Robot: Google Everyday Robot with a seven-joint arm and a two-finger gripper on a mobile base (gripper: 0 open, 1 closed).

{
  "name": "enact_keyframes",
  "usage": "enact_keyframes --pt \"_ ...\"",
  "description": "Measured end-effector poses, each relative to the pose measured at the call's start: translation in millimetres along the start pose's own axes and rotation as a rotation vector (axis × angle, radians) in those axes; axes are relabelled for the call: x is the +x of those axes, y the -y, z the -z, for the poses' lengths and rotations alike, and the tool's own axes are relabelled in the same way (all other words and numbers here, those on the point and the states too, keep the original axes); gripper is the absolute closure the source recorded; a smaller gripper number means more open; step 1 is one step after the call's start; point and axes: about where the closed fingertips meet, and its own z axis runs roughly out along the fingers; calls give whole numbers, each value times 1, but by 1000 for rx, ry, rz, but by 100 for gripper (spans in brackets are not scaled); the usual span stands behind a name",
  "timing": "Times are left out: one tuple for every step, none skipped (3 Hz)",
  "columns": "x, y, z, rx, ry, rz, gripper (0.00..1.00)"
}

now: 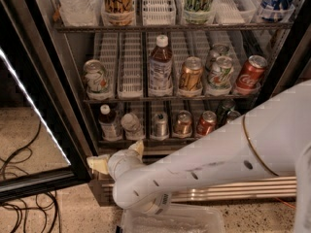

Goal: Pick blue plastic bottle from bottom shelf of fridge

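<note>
The blue plastic bottle (110, 124) is small, with a white cap, a dark drink and a pale label. It stands upright at the left end of the bottom shelf (146, 141) of the fridge (73, 106). My gripper (118, 156) is just below and in front of the shelf's front edge, slightly right of the bottle and not touching it. Its pale yellow fingertips (98, 164) are spread apart and hold nothing. My white arm (209, 164) runs in from the right and hides the lower right of the fridge.
Several cans (183, 123) lie on the bottom shelf to the right of the bottle. A taller white-capped bottle (160, 67) and cans stand on the shelf above. The open black-framed glass door (34, 130) is at left. Cables (19, 169) lie on the floor. A clear bin (175, 220) sits below the arm.
</note>
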Motion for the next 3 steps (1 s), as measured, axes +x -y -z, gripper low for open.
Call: enact_keyframes --pt "-15 -3 -9 42 48 1 15" --pt "-21 -9 -16 56 72 2 14" --pt "-17 -16 -23 71 89 -8 15"
